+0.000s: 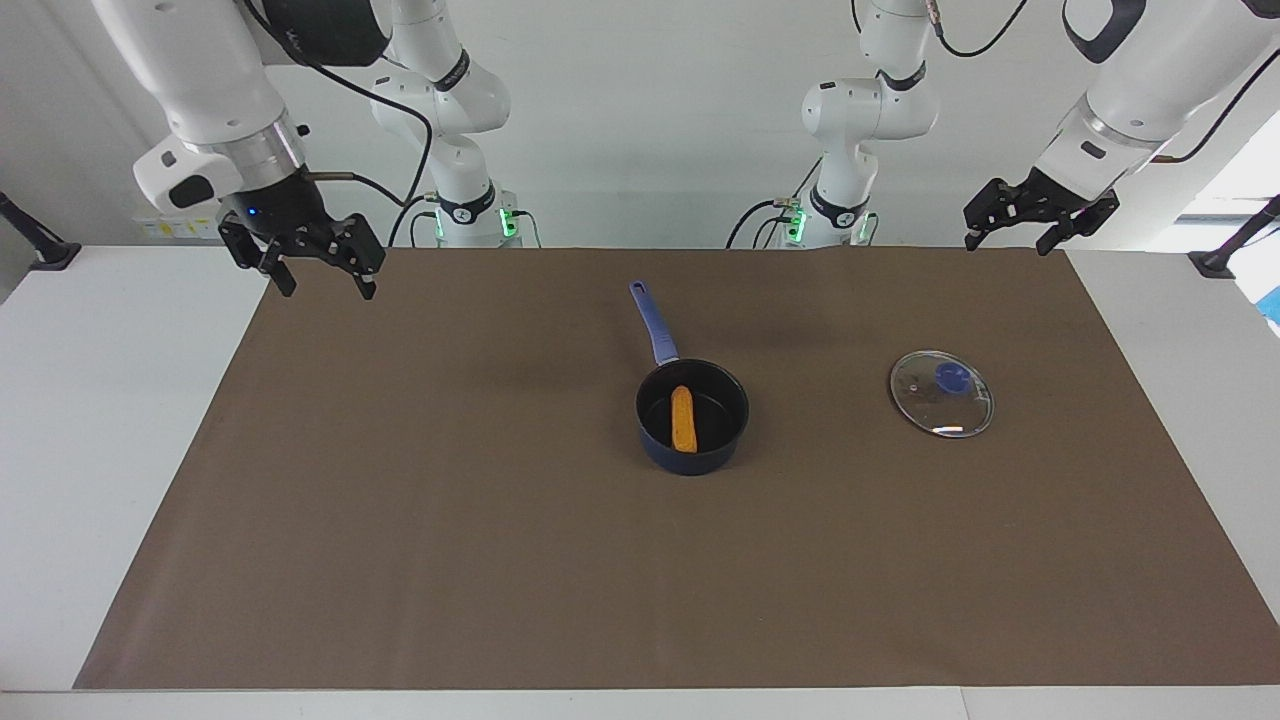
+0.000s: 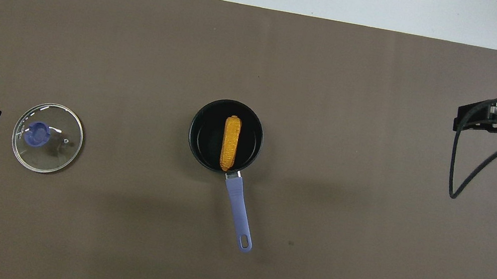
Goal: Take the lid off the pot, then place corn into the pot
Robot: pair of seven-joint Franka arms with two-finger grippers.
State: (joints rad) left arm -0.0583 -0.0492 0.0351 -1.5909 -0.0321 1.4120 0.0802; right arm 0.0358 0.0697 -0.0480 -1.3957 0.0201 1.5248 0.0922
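Note:
The dark blue pot (image 1: 690,460) stands in the middle of the brown mat, its long handle (image 1: 655,325) pointing toward the robots. The orange-yellow corn (image 1: 684,420) lies inside it, also shown in the overhead view (image 2: 230,142) within the pot (image 2: 201,136). The glass lid (image 1: 942,393) with its blue knob lies flat on the mat beside the pot, toward the left arm's end (image 2: 47,137). My left gripper (image 1: 1010,240) hangs open and empty in the air over the mat's edge at its own end. My right gripper (image 1: 325,285) hangs open and empty over the mat's edge at its end.
The brown mat (image 1: 400,500) covers most of the white table (image 1: 100,400). Black clamp stands sit at both ends of the table near the robots. A cable loops from the right arm (image 2: 457,159).

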